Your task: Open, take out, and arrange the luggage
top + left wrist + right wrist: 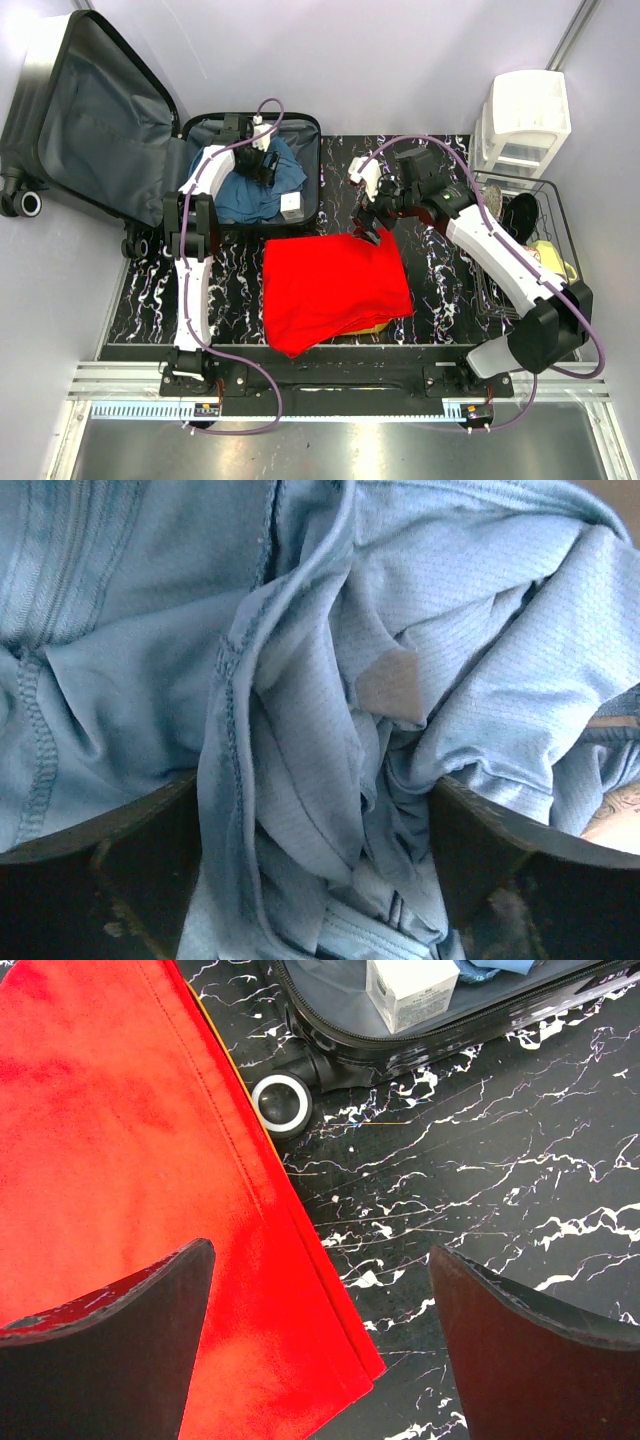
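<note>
The left tool [315, 815] spreads wide over the limp, light blue shirt [480, 630] in the suitcase [318, 175]; pinch its bunched fold; right tool [320, 1295] gapes, empty

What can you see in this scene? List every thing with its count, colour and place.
luggage: one, black shell with dark grey lining, lying open at the far left
blue garment: one, blue, crumpled inside the luggage's base
white box: one, white, inside the luggage beside the garment
red cloth: one, red, folded on the middle of the table
white organizer: one, white, far right corner
wire rack: one, black, right side, contents unclear
table: one, black top with white marbling, under the cloth
left end effector: one, black, open, fingers astride a fold of the blue garment
right end effector: one, black, open, above the red cloth's edge
</note>
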